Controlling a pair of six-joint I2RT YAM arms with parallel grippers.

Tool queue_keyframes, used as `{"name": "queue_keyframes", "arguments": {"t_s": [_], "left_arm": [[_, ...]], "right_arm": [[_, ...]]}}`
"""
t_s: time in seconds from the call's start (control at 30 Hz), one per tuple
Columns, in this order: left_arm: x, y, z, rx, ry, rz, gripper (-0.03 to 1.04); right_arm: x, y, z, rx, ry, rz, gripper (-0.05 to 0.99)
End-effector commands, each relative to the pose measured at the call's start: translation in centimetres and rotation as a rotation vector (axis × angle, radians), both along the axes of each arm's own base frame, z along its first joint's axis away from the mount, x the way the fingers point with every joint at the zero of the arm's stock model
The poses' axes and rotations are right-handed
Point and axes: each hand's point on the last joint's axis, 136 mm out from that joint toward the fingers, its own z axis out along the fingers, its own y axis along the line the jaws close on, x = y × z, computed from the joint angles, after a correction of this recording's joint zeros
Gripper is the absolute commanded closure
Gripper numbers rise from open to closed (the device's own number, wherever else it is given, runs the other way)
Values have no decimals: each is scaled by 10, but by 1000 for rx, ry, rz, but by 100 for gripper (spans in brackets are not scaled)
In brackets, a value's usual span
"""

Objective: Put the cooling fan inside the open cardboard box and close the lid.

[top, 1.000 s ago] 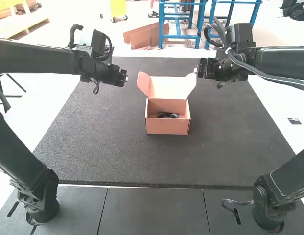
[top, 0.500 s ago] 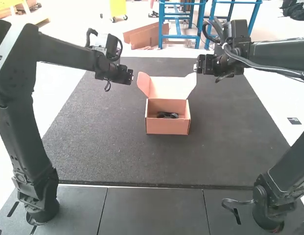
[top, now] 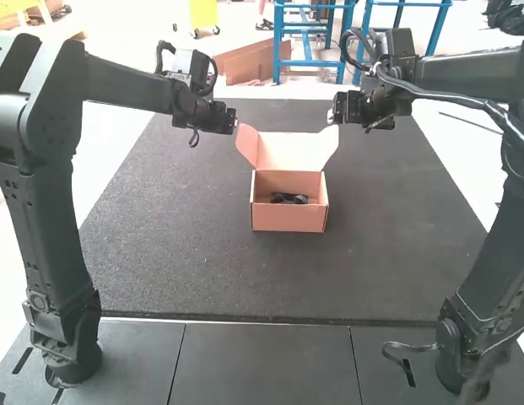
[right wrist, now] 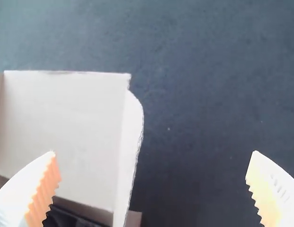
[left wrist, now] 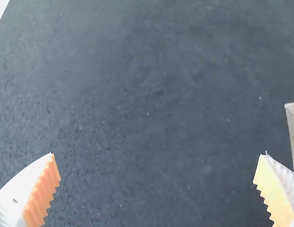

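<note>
Black fan (top: 289, 199) inside tan box (top: 289, 218).

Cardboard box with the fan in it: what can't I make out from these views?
1. High view: black cooling fan is just a dark sliver behind the light brown cardboard box's front wall; pose unclear.
2. Right wrist view: the frame's bottom edge cuts off most of the box's inside.
3. Left wrist view: frame edge cuts the box to a pale sliver.
4. High view: too small to tell whether left gripper or right gripper touches the lid.
</note>
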Motion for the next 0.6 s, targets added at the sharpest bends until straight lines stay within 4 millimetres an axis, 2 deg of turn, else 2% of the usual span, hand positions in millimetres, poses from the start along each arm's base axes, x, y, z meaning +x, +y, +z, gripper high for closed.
{"name": "queue_keyframes", "arguments": {"t_s": [0.0, 0.13, 0.3, 0.43, 0.57], "left_arm": [[4, -23, 10, -49, -17, -61, 4], [0, -38, 6, -60, -5, -103, 4], [-6, -56, 5, -96, 8, -161, 4], [-6, -57, 5, -113, 14, -165, 4], [-6, -57, 5, -114, 13, -164, 4]], "right_arm": [[8, 1, 14, 40, -18, 18, 3], [10, 4, 6, 43, 7, 26, 3], [16, 8, 7, 68, 16, 28, 3], [20, 11, 7, 82, 26, 30, 4], [24, 8, 5, 111, 39, 6, 15]]}}
